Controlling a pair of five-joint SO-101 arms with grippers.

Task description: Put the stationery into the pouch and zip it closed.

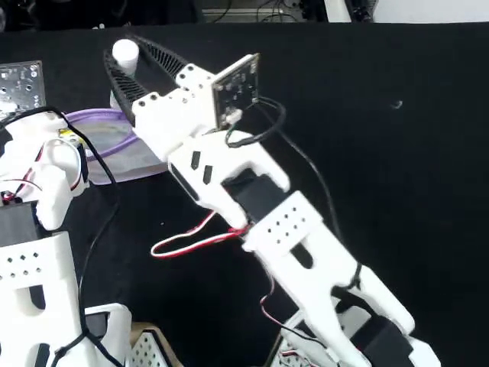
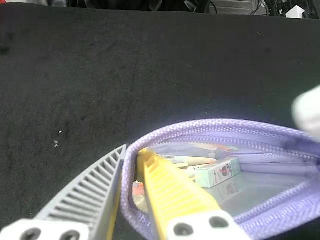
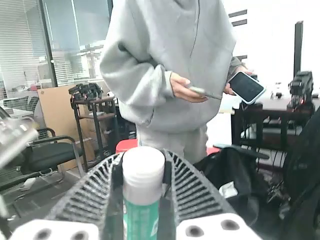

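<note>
Glue stick (image 3: 142, 210) up close — right tool (image 3: 143, 159) is clamped around it, and in the high view it sits just past the far edge of the pouch (image 2: 220, 127). Left tool (image 2: 133, 150) pinches the pouch's rim, yellow finger inside, so the mouth gapes on the tabletop (image 2: 100, 75). Already inside: a small mint box (image 2: 217, 172) and a pale pen-like stick (image 2: 192, 161). Left, as I judge it — drop the glue stick in, then zip. Red-and-white wire (image 1: 183, 241) lies beside the right arm, apart from the pouch.
</note>
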